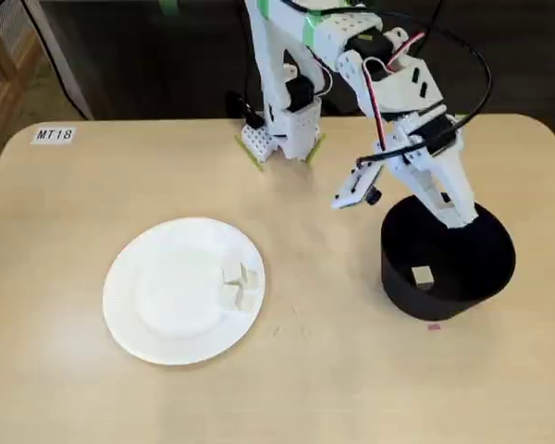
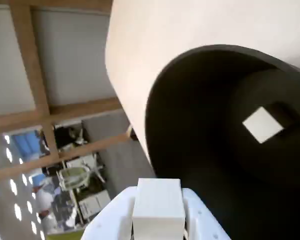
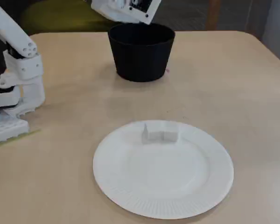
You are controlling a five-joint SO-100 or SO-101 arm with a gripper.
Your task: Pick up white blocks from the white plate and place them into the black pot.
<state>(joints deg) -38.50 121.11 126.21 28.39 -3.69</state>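
In a fixed view from above, the plate (image 1: 180, 289), round, white and finely ribbed at the rim, lies on the tan counter (image 1: 65, 231) left of the pot (image 1: 447, 264), well apart from it. A small cluster of cream blocks (image 1: 240, 283) sits on the plate near its right edge, the cubes touching one another. The pot is matte black with straight walls; one block (image 1: 423, 276) rests on its floor. The white arm (image 1: 416, 139) reaches down over the pot's mouth, and the fingers (image 1: 458, 215) hang at the rim.

In the wrist view, the fingers (image 2: 157, 225) are clenched on a plain cream cube (image 2: 158, 204), held above the dark opening of the pot (image 2: 190, 115). The loose block (image 2: 263, 124) lies flat on the bottom.

In the other fixed view, the plate (image 3: 186, 196) is nearest, with the blocks (image 3: 159, 132) on its far side, and the pot (image 3: 141, 52) stands beyond. The arm's base (image 3: 14, 93) stands at the left.
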